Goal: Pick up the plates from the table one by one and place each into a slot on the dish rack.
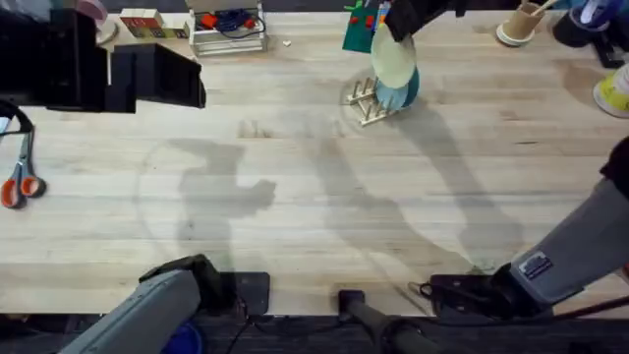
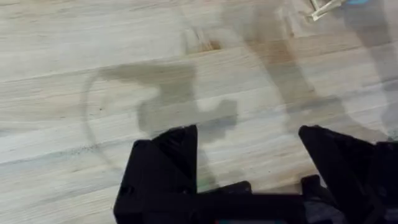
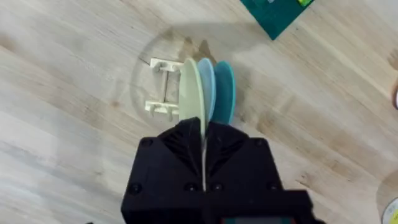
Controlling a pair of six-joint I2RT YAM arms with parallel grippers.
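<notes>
The right gripper (image 3: 203, 146) is closed on the edge of the cream-yellow plate (image 3: 191, 93) and holds it upright over the dish rack (image 3: 163, 87), at the far side of the table (image 1: 295, 197), right of the middle. Two blue plates stand in the rack just beside it: a light blue plate (image 3: 206, 87) and a teal plate (image 3: 225, 93). The left gripper (image 2: 249, 155) is wide open and empty above bare wood, toward the far side.

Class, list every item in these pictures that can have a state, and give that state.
cream plate: on edge, gripped by right end effector, at the rack
light blue plate: upright in rack
teal plate: upright in rack
dish rack: holding plates
left end effector: open, holding nothing
</notes>
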